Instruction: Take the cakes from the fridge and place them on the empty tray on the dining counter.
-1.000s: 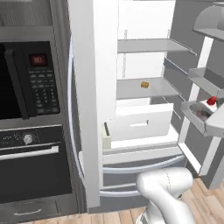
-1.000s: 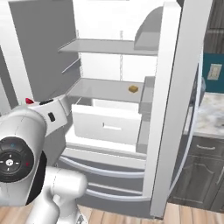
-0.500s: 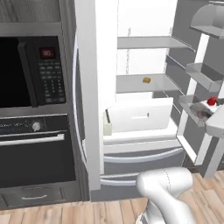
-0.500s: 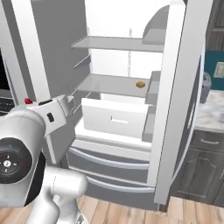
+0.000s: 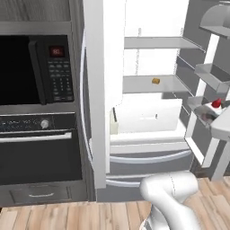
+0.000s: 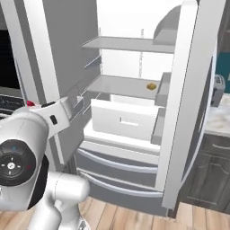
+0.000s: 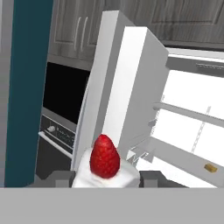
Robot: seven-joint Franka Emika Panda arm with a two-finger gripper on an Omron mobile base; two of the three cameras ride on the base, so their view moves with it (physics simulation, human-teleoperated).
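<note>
The white wedge cake with the red top (image 7: pixel 104 162) sits between my gripper's (image 7: pixel 105 178) dark fingertips, and the gripper is shut on it. The same cake's red top (image 5: pixel 216 103) shows at the right edge of the left base view, in the gripper (image 5: pixel 211 116) outside the fridge. The flat tan-brown cake (image 5: pixel 156 81) (image 6: pixel 151 86) (image 7: pixel 210 168) lies on the middle shelf of the open fridge (image 5: pixel 148 54) (image 6: pixel 130 45). The tray and the dining counter are out of view.
A black microwave (image 5: pixel 33 72) and oven (image 5: pixel 36 152) stand left of the fridge. The fridge's left door (image 5: pixel 96 99) and right door (image 6: pixel 186 103) hang open. A white drawer (image 6: pixel 123 119) juts out under the shelf. A marble-topped cabinet (image 6: pixel 220 121) stands on the right.
The whole picture has slid a little, so the base has moved; the fridge sits further right in both base views. The gripper still holds the white cake.
</note>
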